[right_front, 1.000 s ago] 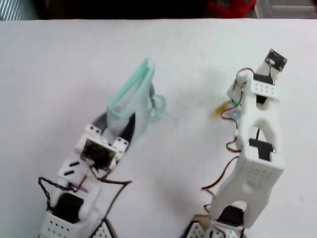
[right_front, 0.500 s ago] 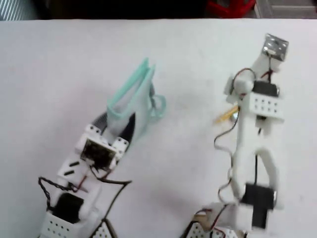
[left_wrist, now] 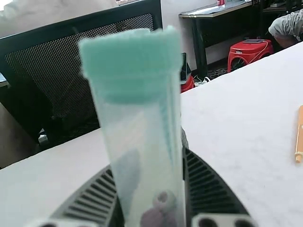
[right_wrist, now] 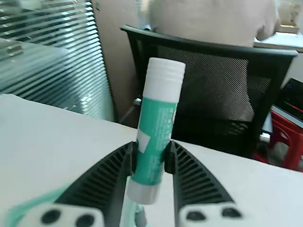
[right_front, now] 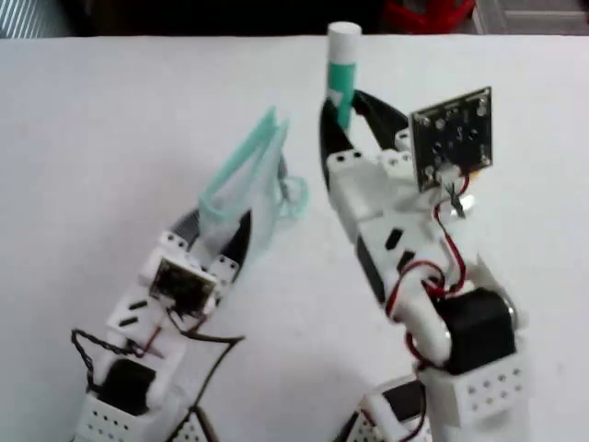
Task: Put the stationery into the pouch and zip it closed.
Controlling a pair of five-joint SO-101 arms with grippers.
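Left hand [left_wrist: 147,163] gripping upright pouch [left_wrist: 137,113], orange pen [left_wrist: 298,135] on table [left_wrist: 236,118]

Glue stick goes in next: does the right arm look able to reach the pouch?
Probably yes: the left gripper holds the pouch upright, nothing between it and the glue stick.

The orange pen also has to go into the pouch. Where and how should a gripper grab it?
Probably mid-shaft, from straight above, fingers across its length: the orange pen lies flat on the white table, long and thin, leaving only its sides free. Part of it is cut off in the left wrist view.
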